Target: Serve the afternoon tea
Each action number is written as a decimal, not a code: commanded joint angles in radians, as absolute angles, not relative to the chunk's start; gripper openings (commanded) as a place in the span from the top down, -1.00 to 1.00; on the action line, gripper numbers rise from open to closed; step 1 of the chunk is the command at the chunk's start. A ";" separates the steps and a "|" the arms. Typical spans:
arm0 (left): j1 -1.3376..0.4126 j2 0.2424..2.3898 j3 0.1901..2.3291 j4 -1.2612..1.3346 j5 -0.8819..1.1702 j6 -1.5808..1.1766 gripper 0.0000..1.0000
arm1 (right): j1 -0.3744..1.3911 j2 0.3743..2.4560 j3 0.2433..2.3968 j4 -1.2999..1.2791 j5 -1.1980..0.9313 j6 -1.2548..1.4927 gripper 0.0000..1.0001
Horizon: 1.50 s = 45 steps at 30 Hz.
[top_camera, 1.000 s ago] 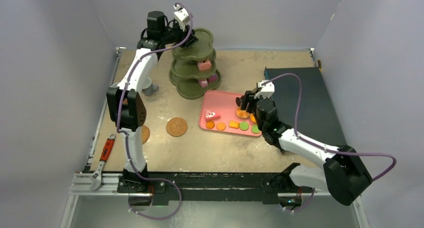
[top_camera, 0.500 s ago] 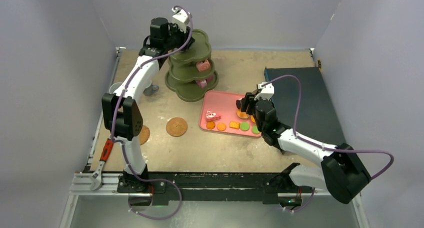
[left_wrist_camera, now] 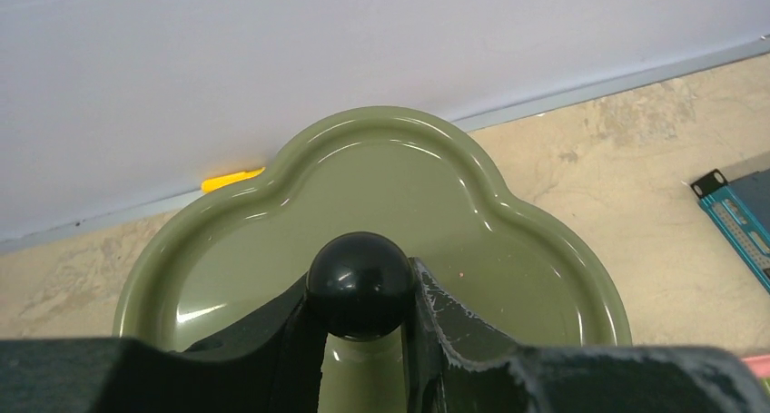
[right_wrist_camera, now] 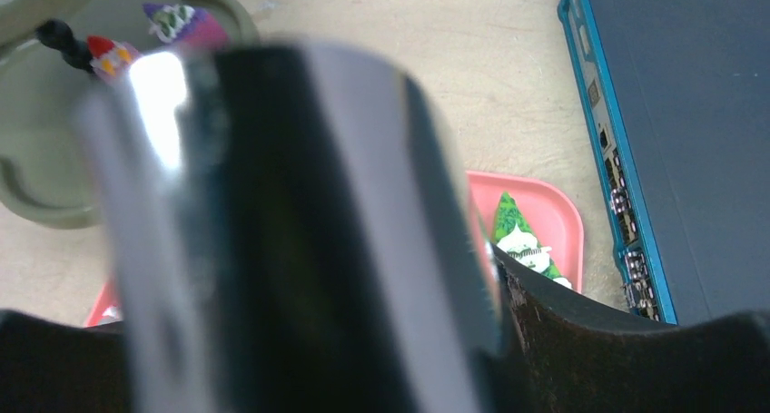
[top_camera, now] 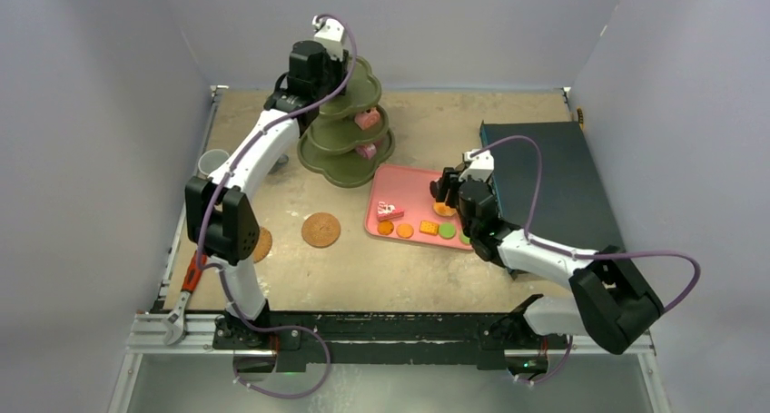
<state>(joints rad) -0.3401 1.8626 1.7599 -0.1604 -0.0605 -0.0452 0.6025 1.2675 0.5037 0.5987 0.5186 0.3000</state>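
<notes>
The olive three-tier stand (top_camera: 338,133) rises at the back of the table with pink pastries (top_camera: 368,118) on its lower tiers. My left gripper (top_camera: 334,61) is shut on the black knob (left_wrist_camera: 360,284) at its top, above the top tier (left_wrist_camera: 508,250). Orange and green pastries (top_camera: 428,227) and a pink cake (top_camera: 388,211) lie on the pink tray (top_camera: 407,184). Over the tray's right end, my right gripper (top_camera: 445,191) is part open around a shiny cylinder, which fills the right wrist view. A green pastry (right_wrist_camera: 518,236) shows beside it. Two brown coasters (top_camera: 320,230) lie at front left.
A grey cup (top_camera: 215,162) stands at the left edge behind my left arm. A dark box with blue edging (top_camera: 545,186) takes up the right side, close to the tray. A red-handled wrench (top_camera: 186,290) lies at the front left corner.
My left wrist has turned over the stand's top and its jaws have narrowed onto the knob. The right gripper with the shiny cylinder has barely shifted.
</notes>
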 commanded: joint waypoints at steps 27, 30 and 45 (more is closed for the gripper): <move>-0.265 1.689 1.823 -0.380 0.260 0.090 -0.83 | 0.716 1.421 0.937 0.773 0.291 0.215 0.18; -0.265 1.679 1.801 -0.355 0.262 0.111 -0.83 | 0.750 1.488 1.011 0.796 0.279 0.219 0.18; -0.258 1.655 1.761 -0.324 0.253 0.132 -0.78 | 0.791 1.668 1.163 0.836 0.273 0.233 0.16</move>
